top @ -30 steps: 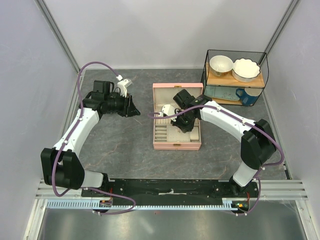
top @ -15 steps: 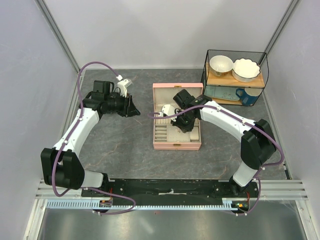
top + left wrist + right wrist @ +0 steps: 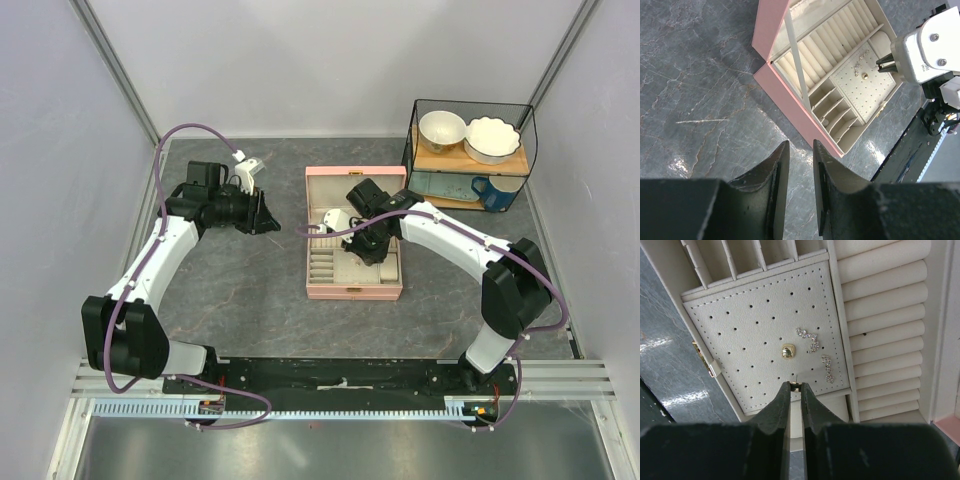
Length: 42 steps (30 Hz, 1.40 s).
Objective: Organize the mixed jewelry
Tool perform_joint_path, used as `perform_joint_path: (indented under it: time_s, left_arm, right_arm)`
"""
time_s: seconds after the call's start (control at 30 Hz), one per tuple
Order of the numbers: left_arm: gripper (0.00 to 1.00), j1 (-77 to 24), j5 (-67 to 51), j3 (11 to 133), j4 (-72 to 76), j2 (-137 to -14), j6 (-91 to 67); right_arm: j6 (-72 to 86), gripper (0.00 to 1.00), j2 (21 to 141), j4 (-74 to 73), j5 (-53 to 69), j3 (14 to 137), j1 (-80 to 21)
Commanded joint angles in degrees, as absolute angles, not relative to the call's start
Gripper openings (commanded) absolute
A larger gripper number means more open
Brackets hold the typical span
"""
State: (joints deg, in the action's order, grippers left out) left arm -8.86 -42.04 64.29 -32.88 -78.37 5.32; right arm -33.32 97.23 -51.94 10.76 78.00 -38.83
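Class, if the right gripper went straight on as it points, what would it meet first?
Probably the perforated earring panel, just short of the gold stud; the right gripper, apparently pinching a tiny gold piece, points at it. Depth is unclear.

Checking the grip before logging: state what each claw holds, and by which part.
Right claw pinches a tiny gold jewelry piece at its very tips; which part of it cannot be told. Left claw holds nothing.

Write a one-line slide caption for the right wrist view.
Right gripper pinches a tiny gold piece over the perforated panel, near a gold stud and sparkly pieces.
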Motion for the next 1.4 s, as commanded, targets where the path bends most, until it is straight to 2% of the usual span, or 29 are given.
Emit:
perform_joint_path:
  time_s: [0.0,1.0,1.37]
  left_arm:
    - [0.33,-9.1,-42.4,64.2,-31.2,-78.0,7.4]
    - [0.32,-9.1,-42.5,63.9,-31.3,-78.0,7.4]
    - [0.32,-9.1,-43.0,63.8,-31.3,-77.9,7.4]
  right_arm:
    - [-34.4,0.02,96.6,-51.4,12.1,77.5,-38.7]
    - [-34.5,0.02,98.3,-51.2,12.1,78.7,-38.7]
    - [-34.3,0.06,99.1,-51.6,10.7,80.9,-38.7]
